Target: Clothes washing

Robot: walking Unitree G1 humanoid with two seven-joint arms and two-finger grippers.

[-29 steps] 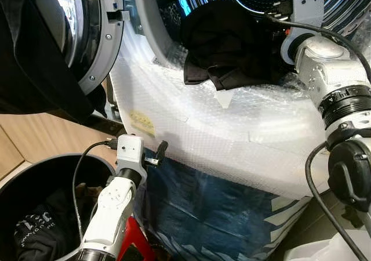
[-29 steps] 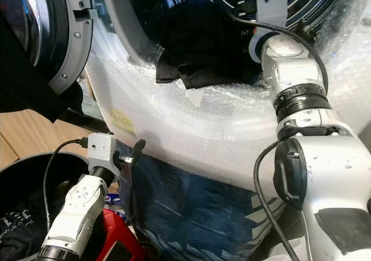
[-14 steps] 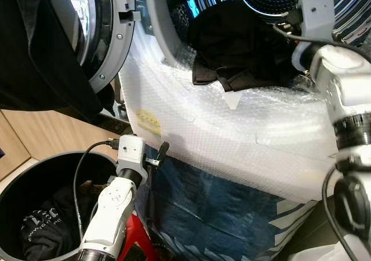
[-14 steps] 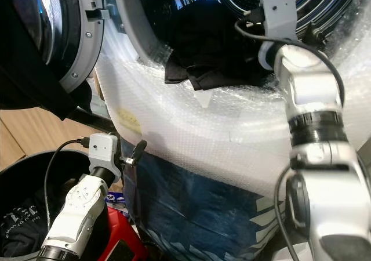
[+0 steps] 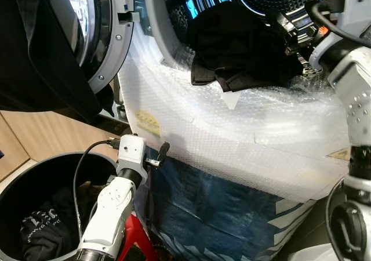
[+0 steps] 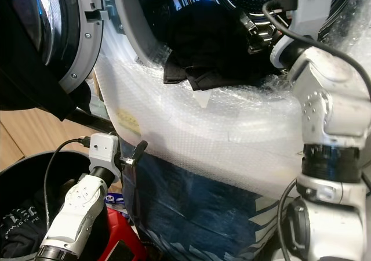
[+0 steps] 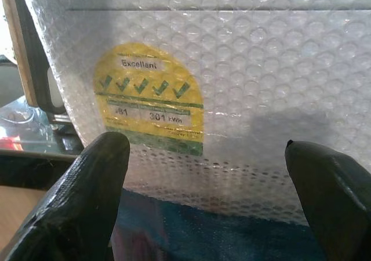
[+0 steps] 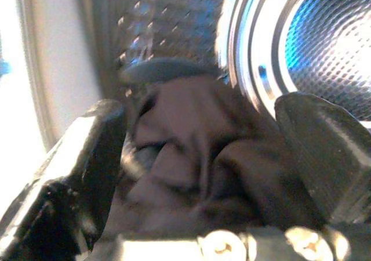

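Observation:
A black garment point(image 5: 237, 46) lies bunched on the lower rim of the washing machine's drum opening point(image 5: 174, 46), partly hanging over the bubble-wrapped front. My right gripper point(image 5: 293, 40) is at the garment's right edge, open. In the right wrist view its fingers point(image 8: 81, 168) stand wide apart with the dark cloth point(image 8: 197, 151) just beyond them. My left gripper point(image 5: 157, 155) is low by the machine's front, open. Its fingertips point(image 7: 87, 180) face the bubble wrap and a yellow label point(image 7: 151, 98).
The round door point(image 5: 107, 35) stands open at the left with dark cloth point(image 5: 40, 58) hanging over it. A black bin point(image 5: 35, 180) at lower left holds dark clothes point(image 5: 40, 235). Blue plastic sheeting point(image 5: 214, 214) covers the machine's lower front, and a red object point(image 5: 136, 240) sits under my left arm.
My right arm has moved up and turned, so its black fingers now show beside the garment. The garment stays on the rim. The left arm is unchanged, and the camera shifted slightly.

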